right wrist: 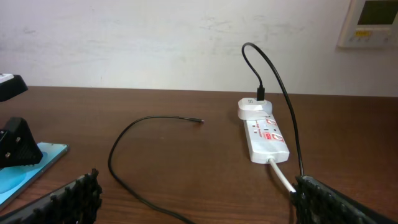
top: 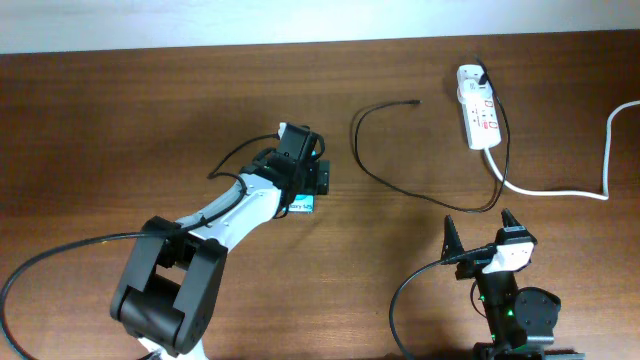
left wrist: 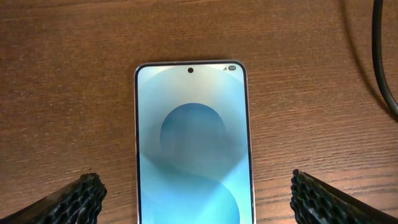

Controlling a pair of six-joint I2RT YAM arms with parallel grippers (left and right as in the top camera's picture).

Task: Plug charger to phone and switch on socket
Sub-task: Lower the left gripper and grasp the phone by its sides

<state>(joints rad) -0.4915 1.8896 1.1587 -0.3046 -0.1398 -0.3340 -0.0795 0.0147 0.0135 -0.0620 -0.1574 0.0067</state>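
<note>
Overhead puts your left hand spread astride the phone on the counter, your right hand spread and idle; next, probably pin the phone and fetch the charger tip.

Left claw spread, right claw spread

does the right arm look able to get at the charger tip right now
Probably yes: the charger tip lies uncovered ahead of the open right hand, only its own cable between.

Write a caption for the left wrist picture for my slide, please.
Open left gripper poised either side of the lit blue phone lying on the wooden table.
</note>
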